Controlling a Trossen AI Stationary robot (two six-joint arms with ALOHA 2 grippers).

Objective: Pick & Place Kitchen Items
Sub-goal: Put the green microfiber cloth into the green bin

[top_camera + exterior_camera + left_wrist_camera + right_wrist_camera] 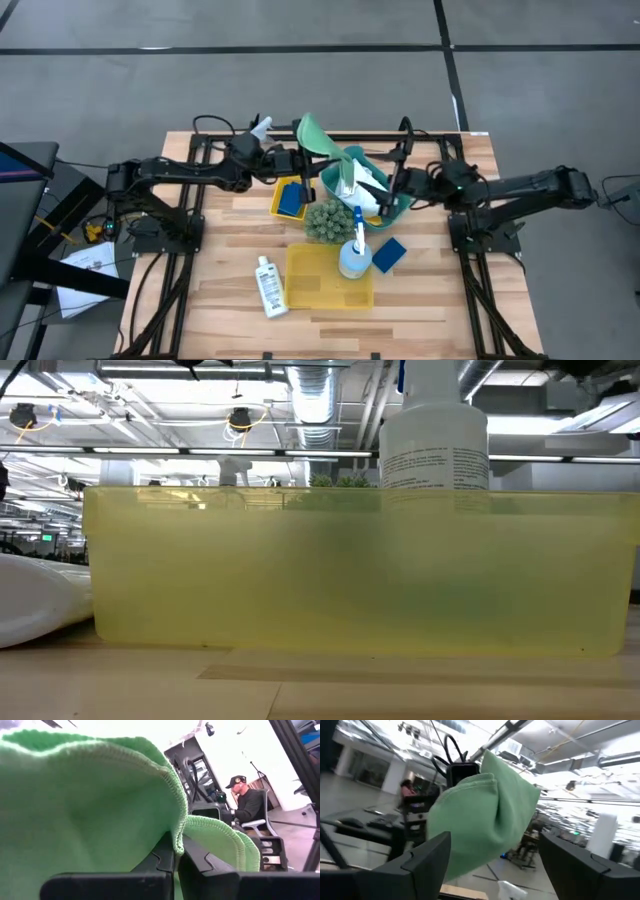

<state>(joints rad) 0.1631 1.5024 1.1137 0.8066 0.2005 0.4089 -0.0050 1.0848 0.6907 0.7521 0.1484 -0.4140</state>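
Cloth (318, 139), green, hangs in the air over the far middle of the table (420, 300) in the high view, pinched by the left hand (296, 160). Just beside it on the right stands a teal basket (398, 208) with white cloths (362, 184) in it, and the right hand (398, 170) is high above the basket's right part. A small yellow bin (277, 198) with a blue sponge (292, 199) in it lies under the left hand. A green bumpy ball (325, 220) sits in front of the basket. Nearer the front lie a large yellow bin (328, 277), a clear spray bottle (355, 255) at its right corner, a second blue sponge (389, 254) right of that, and a white bottle (269, 285) flat on the table to the left.

Low view: the large bin's (350, 570) wall fills the picture, the spray bottle (433, 445) rises behind it, and the white bottle (35, 600) lies at the left.

Left wrist view: the left hand's (176, 857) fingers are pressed together on the hem of the cloth (90, 805). A person (247, 802) sits in the room beyond.

Right wrist view: the right hand's (495, 865) fingers are spread wide with nothing between them, and the cloth (482, 815) hangs farther off.
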